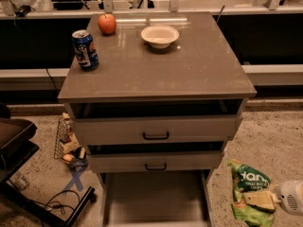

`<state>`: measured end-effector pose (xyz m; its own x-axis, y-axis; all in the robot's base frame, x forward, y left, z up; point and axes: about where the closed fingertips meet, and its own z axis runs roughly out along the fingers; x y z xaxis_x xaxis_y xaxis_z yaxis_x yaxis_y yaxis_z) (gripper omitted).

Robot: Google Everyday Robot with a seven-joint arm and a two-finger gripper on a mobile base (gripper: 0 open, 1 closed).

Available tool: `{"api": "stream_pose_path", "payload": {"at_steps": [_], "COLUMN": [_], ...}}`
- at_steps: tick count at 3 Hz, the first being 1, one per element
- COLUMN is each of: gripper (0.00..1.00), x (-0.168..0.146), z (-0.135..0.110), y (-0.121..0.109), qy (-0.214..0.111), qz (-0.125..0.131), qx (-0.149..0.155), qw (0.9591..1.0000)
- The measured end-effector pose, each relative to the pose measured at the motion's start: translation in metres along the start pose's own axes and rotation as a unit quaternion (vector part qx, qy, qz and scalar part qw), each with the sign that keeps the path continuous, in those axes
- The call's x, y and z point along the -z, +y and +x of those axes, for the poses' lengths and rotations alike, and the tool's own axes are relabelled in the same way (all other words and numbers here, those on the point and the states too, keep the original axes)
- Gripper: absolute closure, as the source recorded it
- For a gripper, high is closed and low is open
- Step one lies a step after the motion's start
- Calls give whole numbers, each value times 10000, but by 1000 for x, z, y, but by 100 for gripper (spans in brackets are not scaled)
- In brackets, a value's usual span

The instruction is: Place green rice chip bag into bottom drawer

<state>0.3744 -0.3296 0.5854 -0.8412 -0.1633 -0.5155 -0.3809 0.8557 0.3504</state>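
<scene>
The green rice chip bag (247,189), crinkled bright green foil with white lettering, hangs at the lower right, just right of the cabinet and above the speckled floor. My gripper (266,200) comes in from the right edge with its white wrist behind it and is shut on the bag's right side. The bottom drawer (156,195) is pulled out at the foot of the cabinet, a wide grey-beige tray with a bare floor. The bag is right of the drawer's right wall, outside it.
The two upper drawers (156,129) with black handles are slightly open. On the cabinet top stand a blue soda can (85,49), a red apple (107,23) and a white bowl (160,35). A wire basket of snacks (67,143) and a dark cart (16,145) are at the left.
</scene>
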Motion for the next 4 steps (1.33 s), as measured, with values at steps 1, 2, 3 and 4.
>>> {"api": "stream_pose_path", "payload": {"at_steps": [1,2,3,4], "gripper": [100,100,100,100], "x": [-8,-54,-139,-212], "z": [2,17,38,49], "y": [6,15,29,41], "qy": [61,331,771,988], "qz": [57,-64,-372,-748], "qx": [40,-30,-208,-470], "qw": [10000,9994,9961,9912]}}
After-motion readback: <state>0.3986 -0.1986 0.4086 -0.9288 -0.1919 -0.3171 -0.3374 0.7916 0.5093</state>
